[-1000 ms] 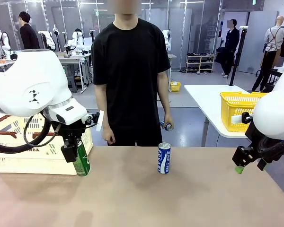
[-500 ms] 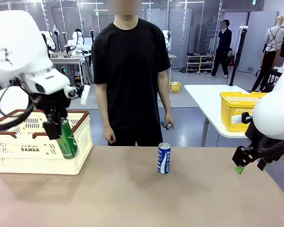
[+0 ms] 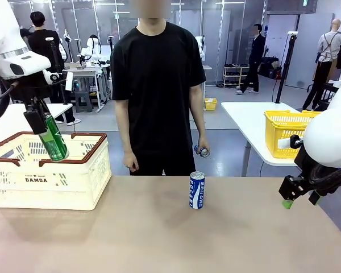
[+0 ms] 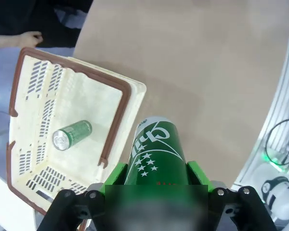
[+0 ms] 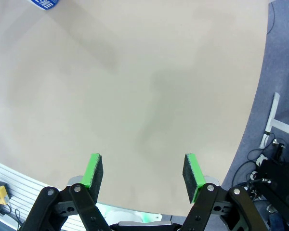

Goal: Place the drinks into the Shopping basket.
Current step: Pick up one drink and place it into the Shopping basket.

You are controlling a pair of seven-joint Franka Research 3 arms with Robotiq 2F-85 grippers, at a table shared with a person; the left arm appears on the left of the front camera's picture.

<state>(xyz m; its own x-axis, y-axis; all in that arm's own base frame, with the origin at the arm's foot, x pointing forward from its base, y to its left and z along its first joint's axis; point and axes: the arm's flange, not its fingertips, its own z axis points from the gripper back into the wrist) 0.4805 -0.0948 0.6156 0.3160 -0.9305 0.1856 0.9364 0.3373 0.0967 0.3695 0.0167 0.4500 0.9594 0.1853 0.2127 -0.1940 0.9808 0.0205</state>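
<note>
My left hand (image 3: 42, 128) was clamped on a green can (image 3: 55, 145) held tilted above the edge of the Shopping basket (image 3: 74, 190), where a second green can (image 4: 71, 134) lay on its side, while my right hand (image 5: 142, 173) hung with fingers apart over the bench (image 3: 159, 239), a blue can (image 3: 197, 190) standing mid-bench.

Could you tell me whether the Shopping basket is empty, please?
Not empty: the Shopping basket holds one green can, lying on its side on the floor in the left wrist view.
</note>
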